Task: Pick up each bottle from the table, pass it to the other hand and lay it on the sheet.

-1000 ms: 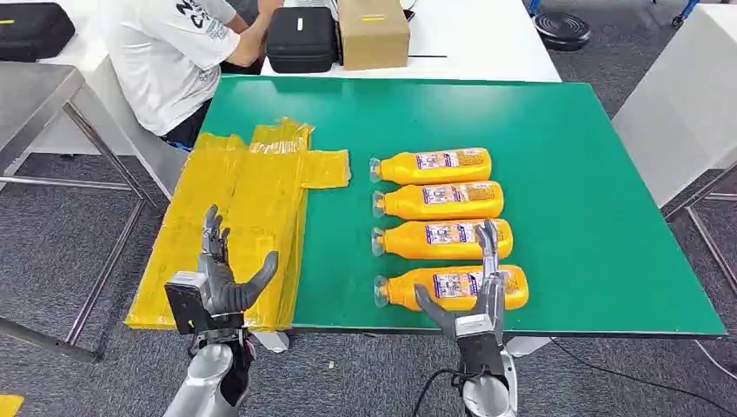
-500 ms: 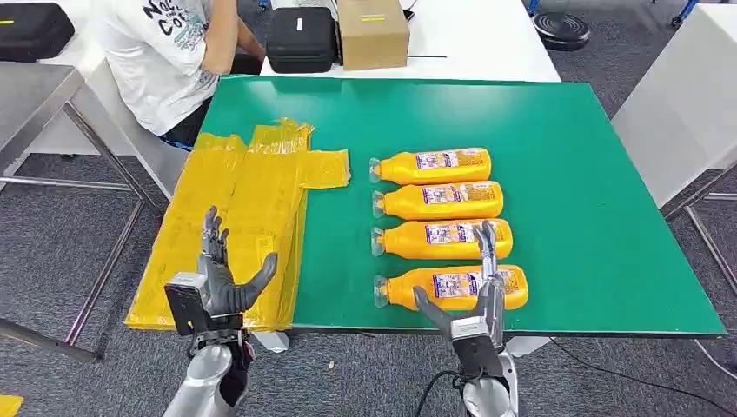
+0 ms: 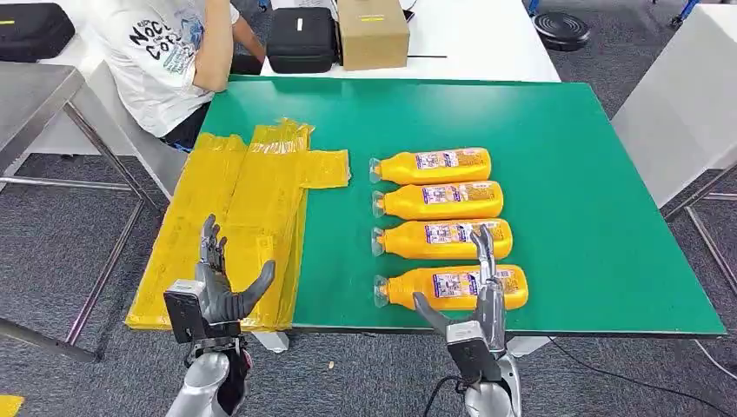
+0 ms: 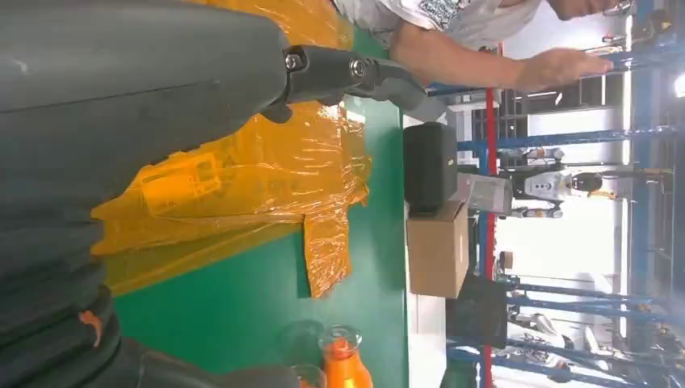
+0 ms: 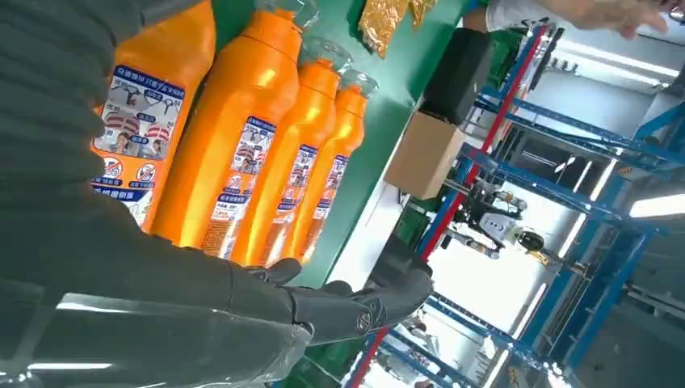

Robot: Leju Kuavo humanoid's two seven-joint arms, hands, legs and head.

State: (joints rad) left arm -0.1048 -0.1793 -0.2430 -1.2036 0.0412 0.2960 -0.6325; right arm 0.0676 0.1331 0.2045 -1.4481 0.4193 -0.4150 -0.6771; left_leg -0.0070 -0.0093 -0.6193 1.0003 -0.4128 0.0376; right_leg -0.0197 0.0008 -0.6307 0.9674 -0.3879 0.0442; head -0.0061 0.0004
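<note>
Several orange bottles lie side by side on the green table point(image 3: 565, 156), clear caps pointing left. The nearest bottle point(image 3: 452, 287) lies by the front edge, and another bottle point(image 3: 441, 239) lies just behind it. My right hand point(image 3: 474, 304) hovers open over the nearest bottle, fingers spread and pointing away from me, holding nothing. In the right wrist view the same nearest bottle point(image 5: 153, 121) lies right under the hand. The crumpled yellow sheet point(image 3: 243, 217) covers the table's left side. My left hand point(image 3: 217, 287) is open above the sheet's front edge, with nothing in it.
A person in a white shirt point(image 3: 165, 61) sits at the table's far left corner. A black case point(image 3: 301, 39) and a cardboard box point(image 3: 373, 33) stand on the white table behind. A metal table point(image 3: 35, 95) stands to the left.
Both hands have sunk slightly toward the picture's lower edge. The person at the far left has turned and shifted their arm. The bottles have not moved.
</note>
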